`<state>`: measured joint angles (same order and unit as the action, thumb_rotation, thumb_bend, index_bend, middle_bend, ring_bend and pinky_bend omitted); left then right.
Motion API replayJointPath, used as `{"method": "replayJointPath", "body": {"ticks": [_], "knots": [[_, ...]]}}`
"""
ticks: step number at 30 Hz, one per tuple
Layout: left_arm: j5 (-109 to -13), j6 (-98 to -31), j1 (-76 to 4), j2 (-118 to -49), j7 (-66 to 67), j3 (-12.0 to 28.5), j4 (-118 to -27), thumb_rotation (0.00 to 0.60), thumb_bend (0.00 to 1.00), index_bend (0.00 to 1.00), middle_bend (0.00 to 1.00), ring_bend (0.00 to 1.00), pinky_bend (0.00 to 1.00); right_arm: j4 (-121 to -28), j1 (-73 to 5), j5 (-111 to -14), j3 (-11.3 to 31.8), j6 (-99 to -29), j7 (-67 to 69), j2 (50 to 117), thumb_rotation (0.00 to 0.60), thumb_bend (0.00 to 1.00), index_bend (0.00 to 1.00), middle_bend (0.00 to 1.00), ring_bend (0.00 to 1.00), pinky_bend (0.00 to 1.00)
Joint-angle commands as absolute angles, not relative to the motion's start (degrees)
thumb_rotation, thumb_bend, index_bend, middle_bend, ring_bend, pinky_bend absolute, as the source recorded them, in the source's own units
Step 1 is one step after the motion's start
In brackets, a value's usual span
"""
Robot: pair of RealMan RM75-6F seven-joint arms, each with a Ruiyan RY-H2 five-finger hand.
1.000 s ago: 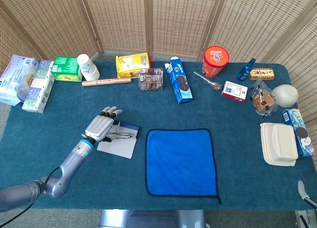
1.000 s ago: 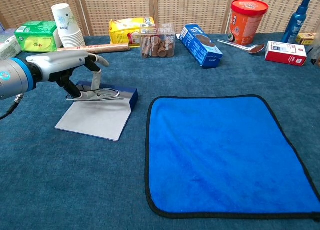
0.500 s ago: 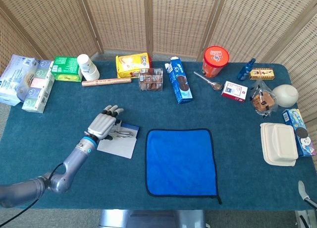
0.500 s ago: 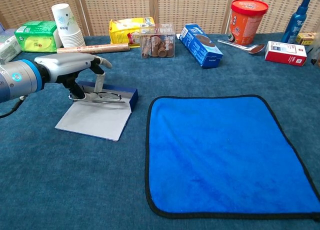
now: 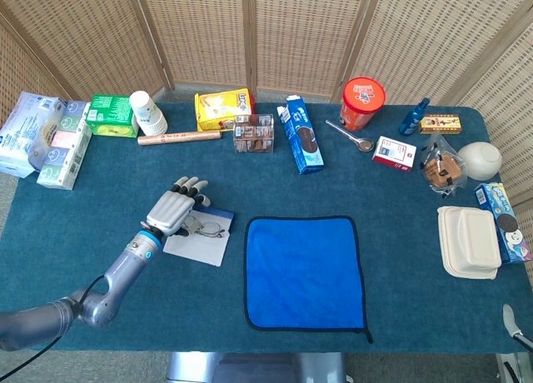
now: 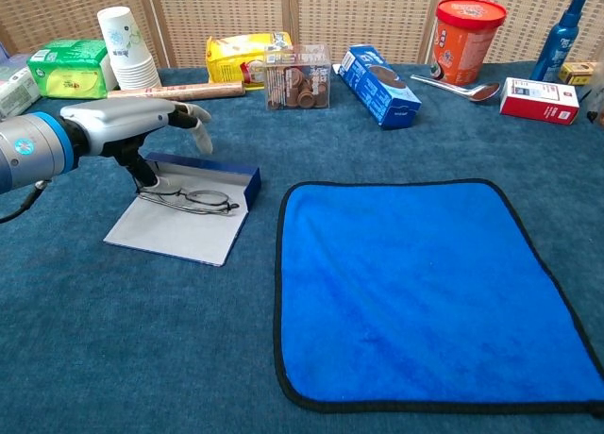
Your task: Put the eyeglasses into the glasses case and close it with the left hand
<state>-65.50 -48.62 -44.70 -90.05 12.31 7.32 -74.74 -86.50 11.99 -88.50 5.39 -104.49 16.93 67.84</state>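
Left robot hand [image 6: 132, 123] hovered over the rear left end of the open glasses case [image 6: 184, 217], its fingers [image 5: 190, 186] spread and holding nothing, though the chest view did not make plain whether the thumb touched the case wall. Only this left hand showed in full; part of the right one appeared at the head view's lower right edge. Nearest the robot, a blue cloth [image 6: 429, 288] lay flat on the table [image 6: 113, 358], just beside the case on its right. The eyeglasses [image 6: 189, 200] lay folded on the grey inner face of the case, close under the hand and in front of the upright blue wall. Farther back, a clear box of biscuits [image 6: 297, 75] and a blue carton [image 6: 379, 85] sat near the middle of the table, with a rolled brown tube [image 5: 178, 137] to their left. Along the far edge stood paper cups [image 6: 125, 47], a green pack [image 6: 68, 68], a yellow bag [image 6: 243, 55] and a red tub [image 6: 465, 40].
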Motion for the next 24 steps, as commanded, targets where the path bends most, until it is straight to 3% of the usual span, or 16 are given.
{"method": "replayJointPath", "body": {"ticks": [1,6,10,14,24], "knots": [[-65.6,-48.8,-44.6,-90.2,12.1,7.3,-74.4,0.6,0.31,0.2,0.05,0.0,0.0,-86.6,12.0,-88.5,5.4,-104.5,16.9,67.8,0.456,0.34,0.11,0.13,0.0,0.09],[-66.1,-49.2,-44.3,-90.3,11.2,7.6,-74.2,0.586,0.31,0.08,0.02,0.0,0.0,-86.7,12.0,-88.6,5.4,-104.6,16.6,67.8,0.453,0.34,0.11,0.13,0.0,0.09],[-66.4,-49.3,-44.0,-89.3,11.2,7.4,-75.0,0.502,0.29,0.01,0.0,0.0,0.0,-87.0,12.0,-88.7,5.4,-104.6,16.4,67.6,0.455,0.34,0.11,0.13,0.0,0.09],[-66.4,-49.3,-43.3,-87.5,12.1,6.6,-77.2,0.421,0.27,0.0,0.0,0.0,0.0,-87.1,12.2,-88.8,5.4,-104.8,16.3,67.6,0.455,0.34,0.11,0.13,0.0,0.09],[-64.8,-48.4,-42.6,-85.6,15.2,5.1,-77.5,0.388,0.27,0.0,0.0,0.0,0.0,-87.1,12.2,-89.2,5.3,-105.1,16.3,67.7,0.453,0.34,0.11,0.13,0.0,0.09]]}}
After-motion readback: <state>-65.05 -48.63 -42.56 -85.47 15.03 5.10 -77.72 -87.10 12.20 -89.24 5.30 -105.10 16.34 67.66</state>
